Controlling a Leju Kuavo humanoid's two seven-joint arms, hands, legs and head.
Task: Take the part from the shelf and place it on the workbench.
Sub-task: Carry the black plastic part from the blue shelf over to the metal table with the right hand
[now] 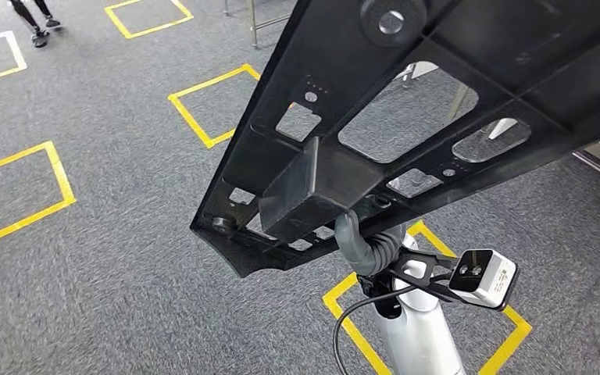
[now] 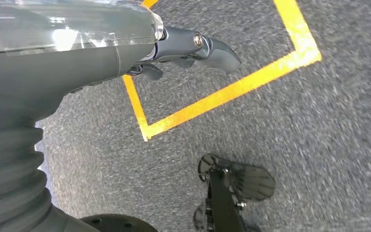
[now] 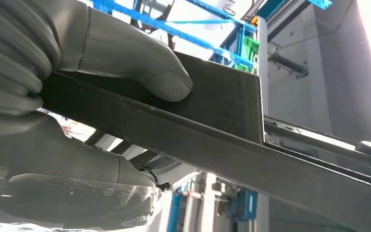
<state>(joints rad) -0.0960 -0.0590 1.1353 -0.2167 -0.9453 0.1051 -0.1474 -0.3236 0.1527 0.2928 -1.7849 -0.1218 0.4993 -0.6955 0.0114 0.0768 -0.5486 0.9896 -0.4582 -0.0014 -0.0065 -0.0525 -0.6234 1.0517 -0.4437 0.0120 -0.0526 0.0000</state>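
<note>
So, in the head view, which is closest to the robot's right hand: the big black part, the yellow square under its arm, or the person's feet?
1. Large black plastic panel part: gripped by the right hand.
2. Yellow tape floor square: just below the hand.
3. Person's feet: far top-left corner.

— Where does my head look from?
— High up, forward and down, the black part (image 1: 406,117) close before it, carpet (image 1: 109,258) beyond.
— My left wrist?
— Behind my left hand (image 2: 193,48), facing that same carpet (yellow tape (image 2: 232,89) too).
— My right?
— Hard behind my right hand (image 3: 125,67), facing upward along the part.
</note>
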